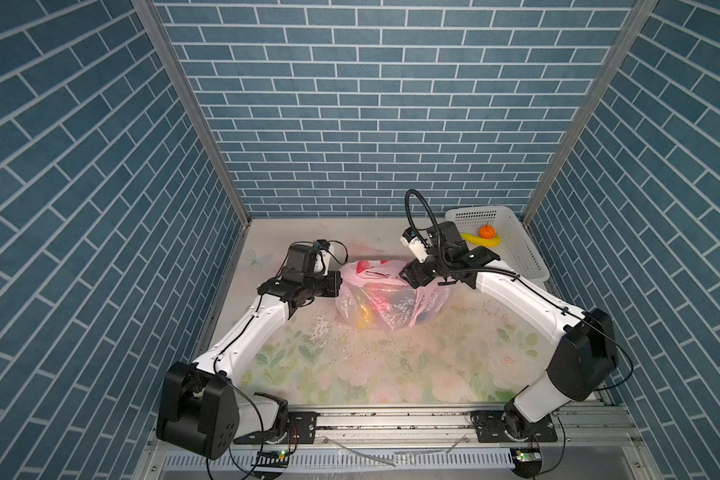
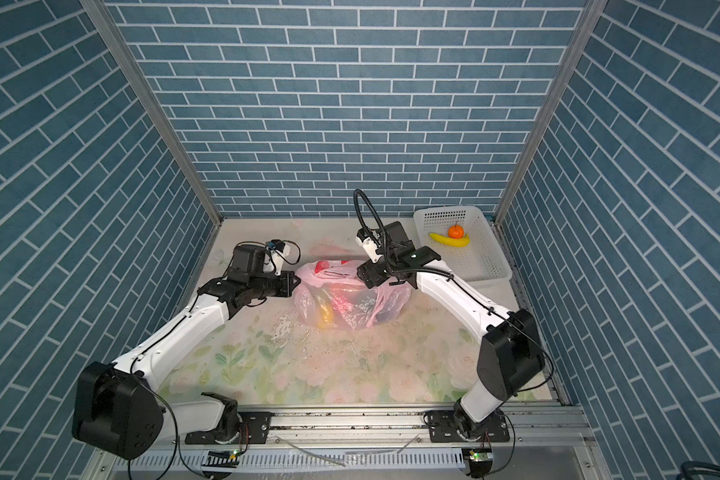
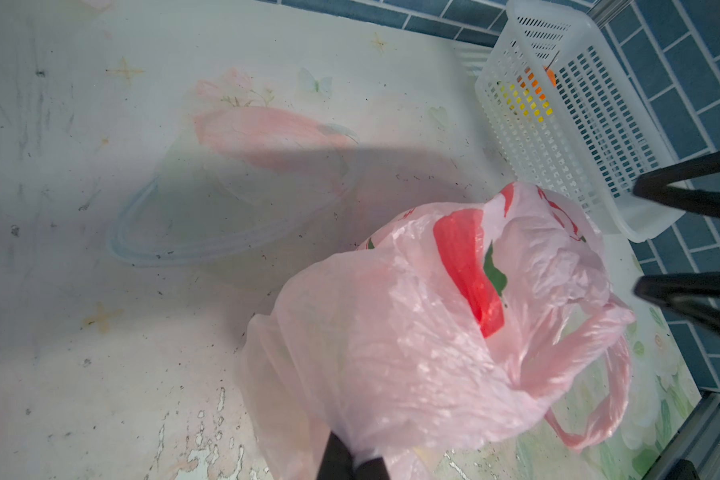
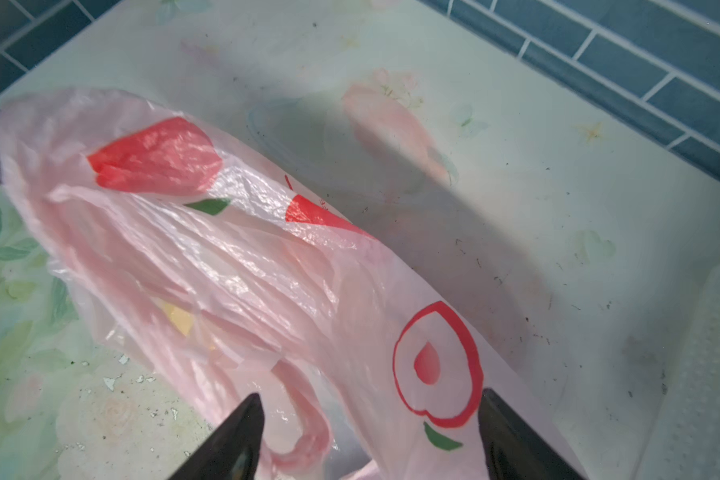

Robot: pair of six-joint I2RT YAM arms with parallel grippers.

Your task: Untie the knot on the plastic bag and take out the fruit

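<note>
The bag (image 1: 385,295) lies stretched between both grippers, long axis running fingertip to fingertip. The left gripper (image 3: 352,461) pinches its left end. The right gripper (image 4: 371,397), fingers spread, is over the far right part of the bag, with the handle loop (image 4: 308,440) just inside them.

Surfaces and finishes

Centre frame, plastic bag (image 3: 412,353): thin pink film, translucent, crinkled, glossy. Upper right, basket (image 1: 516,253): white perforated plastic, dull sheen. Lower middle, table cover (image 1: 350,365): smooth floral print, scuffed, flaking in spots. Bottom, front rail (image 1: 391,424): bare ribbed metal.
</note>
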